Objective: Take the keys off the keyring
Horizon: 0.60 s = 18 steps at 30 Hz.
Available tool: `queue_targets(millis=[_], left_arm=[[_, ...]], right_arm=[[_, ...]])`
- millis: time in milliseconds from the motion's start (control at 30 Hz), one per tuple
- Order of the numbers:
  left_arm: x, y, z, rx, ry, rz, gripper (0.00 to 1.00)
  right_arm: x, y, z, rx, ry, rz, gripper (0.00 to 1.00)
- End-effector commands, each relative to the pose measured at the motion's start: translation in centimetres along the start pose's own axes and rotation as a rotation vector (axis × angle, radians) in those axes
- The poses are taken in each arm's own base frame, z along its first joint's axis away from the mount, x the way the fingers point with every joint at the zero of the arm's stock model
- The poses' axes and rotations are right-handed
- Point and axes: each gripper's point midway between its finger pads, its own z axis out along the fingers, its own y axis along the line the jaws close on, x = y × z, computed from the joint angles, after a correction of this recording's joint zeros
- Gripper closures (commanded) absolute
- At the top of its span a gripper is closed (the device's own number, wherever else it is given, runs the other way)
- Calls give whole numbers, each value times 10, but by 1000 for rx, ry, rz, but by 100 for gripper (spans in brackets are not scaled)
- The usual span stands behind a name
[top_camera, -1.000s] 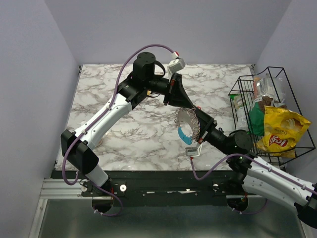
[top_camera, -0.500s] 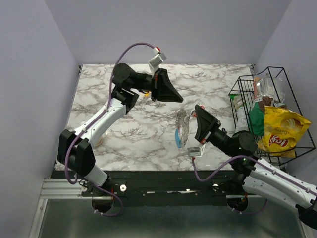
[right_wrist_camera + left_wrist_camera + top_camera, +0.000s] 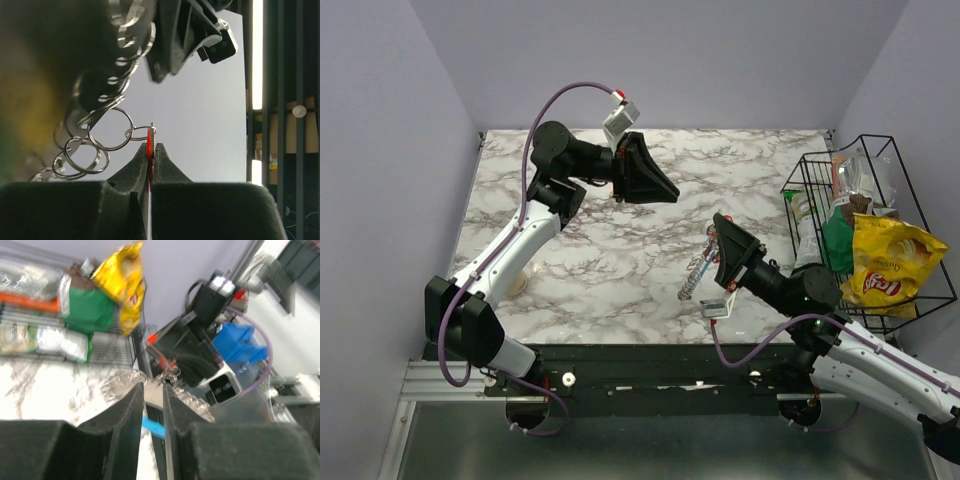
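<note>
The marble table carries a wire basket at its right edge, part of it cut off by the frame. The basket is packed with snack bags: a yellow chip bag at the front, a green bag beside it, and clear packets behind that are hard to read. The left wrist view is blurred by motion. Well left of the basket, lifted over the table, the left gripper has its fingers slightly parted with nothing between them. Just left of the basket, the right gripper is clenched on a red key, seen edge-on as a thin sliver between the pads. The keyring hangs off the table from that grip. From above it is turned on edge and shows only as a narrow strip, its other keys too small to make out. In the right wrist view a string of metal split rings trails into dark blur.
</note>
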Motion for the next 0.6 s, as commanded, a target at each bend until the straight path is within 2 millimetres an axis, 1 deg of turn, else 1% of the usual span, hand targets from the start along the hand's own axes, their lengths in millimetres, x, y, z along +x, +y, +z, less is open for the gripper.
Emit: queue_targets(millis=[0,33,67,100,133,167,200,233,267,300,433,567], left_arm=[[16,15,1,-121,174,170,62],[33,8,6,-105,230,155,61],[32,9,8,-104,231,177,59],[34,5,10,-92,226,153,59],[32,-1,18,-62,215,173,58],[32,-4,21,-50,219,184,56],[36,-5,25,-46,235,187,55],[37,-11,27,-43,254,183,55],[41,-15,34,-27,269,200,53],[43,-15,36,-24,277,210,53],[58,-18,40,-3,305,187,51],[68,-20,43,14,330,189,50]], right_arm=[[3,-53,-2,74,39,-581,99],[2,-51,-2,69,35,-576,99],[3,-49,-2,61,39,-573,99],[3,-47,-2,55,40,-573,99],[2,-45,-2,49,39,-571,99],[4,-43,-2,39,43,-568,99],[4,-41,-1,30,43,-565,99],[5,-42,0,30,47,-567,99],[6,-43,0,31,48,-564,99],[7,-43,1,28,49,-566,99],[8,-43,1,20,55,-568,99],[10,-42,1,11,62,-567,99]])
